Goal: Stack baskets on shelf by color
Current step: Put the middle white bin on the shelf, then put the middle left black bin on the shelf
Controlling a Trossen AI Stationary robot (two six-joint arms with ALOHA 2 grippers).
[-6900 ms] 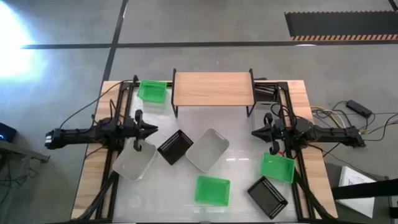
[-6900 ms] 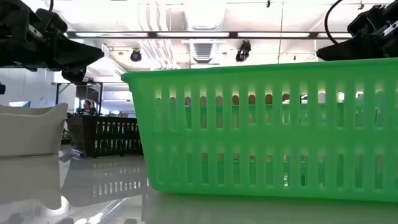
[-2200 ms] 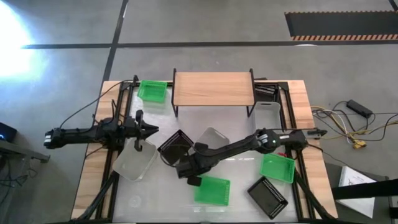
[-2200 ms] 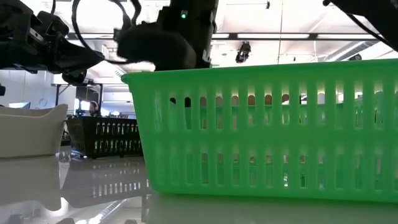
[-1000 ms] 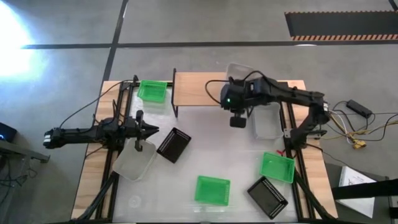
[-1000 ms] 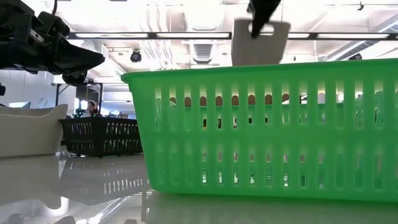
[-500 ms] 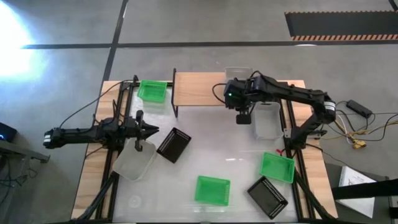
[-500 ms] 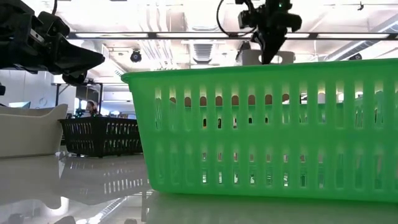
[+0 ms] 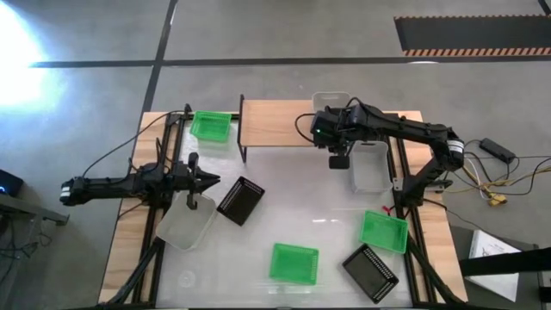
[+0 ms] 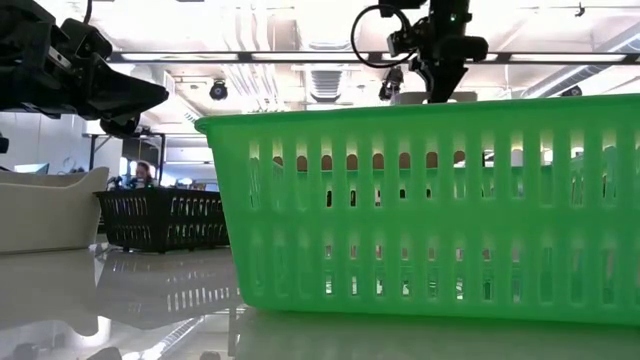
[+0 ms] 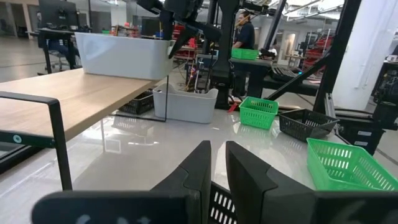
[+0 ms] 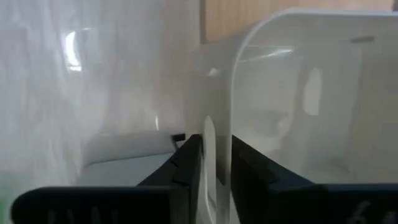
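**Right claw grips a white basket on the shelf's right end**

Nearest the front edge of the counter point(image 9: 258, 275) sit a green basket point(image 9: 294, 263) and, to its right, a black basket point(image 9: 371, 270). A second green basket point(image 9: 383, 232) lies just behind that black one.

Mid-counter on the left, the left claw point(image 9: 191, 200) hangs over a white basket point(image 9: 184, 224), its fingers a narrow gap apart and holding nothing. Another black basket point(image 9: 241, 200) rests just beside it, tilted.

Further back, a white basket point(image 9: 368, 165) stands on the counter below the shelf's right end. The right claw point(image 9: 339, 155) is clamped on the near wall of a white basket point(image 11: 122, 54) that sits on the right end of the shelf point(image 9: 275, 122); the wall runs between its fingers point(image 12: 189, 168).

A third green basket point(image 9: 210, 126) lies at the back left, beside the shelf.
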